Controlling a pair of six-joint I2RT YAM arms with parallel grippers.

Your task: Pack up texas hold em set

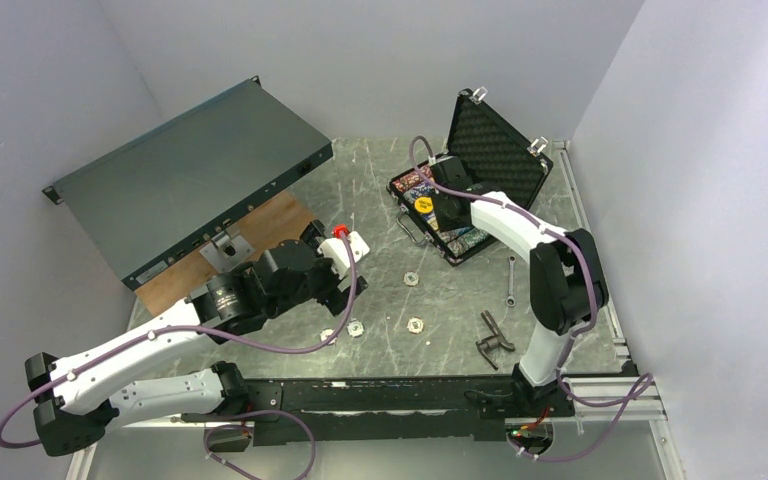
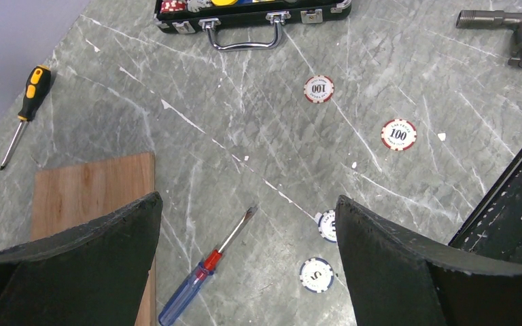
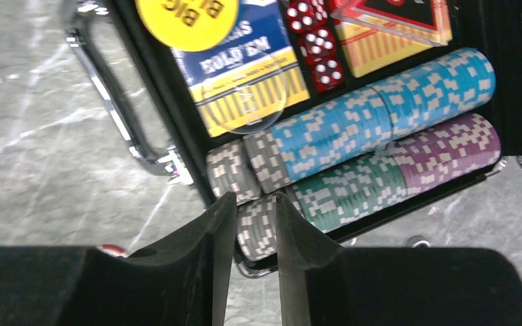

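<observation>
The black briefcase [image 1: 470, 250] of the texas hold em set lies open at the back right, its foam lid [image 1: 500, 150] upright. Inside lie rows of blue chips [image 3: 380, 109], green chips [image 3: 346, 193], purple chips [image 3: 448, 146] and grey-white chips [image 3: 255, 231], plus a blue-yellow card deck [image 3: 245, 61], a yellow disc [image 3: 187, 20] and red dice [image 3: 316, 41]. My right gripper [image 3: 255, 198] hovers over the grey-white row's end, jaws slightly apart. My left gripper [image 2: 248, 200] hangs wide open above the table. Two blue-white chips [image 2: 316, 274] lie by its right finger; two red chips [image 2: 398, 134] lie farther off.
A red-blue screwdriver [image 2: 194, 285] lies under the left gripper, beside a wooden board [image 2: 88, 197]. A yellow-black screwdriver [image 2: 30, 95] lies at the left. A grey rack box [image 1: 190, 180] fills the back left. A silver wrench [image 1: 511, 280] and a dark metal tool [image 1: 493, 340] lie at the right.
</observation>
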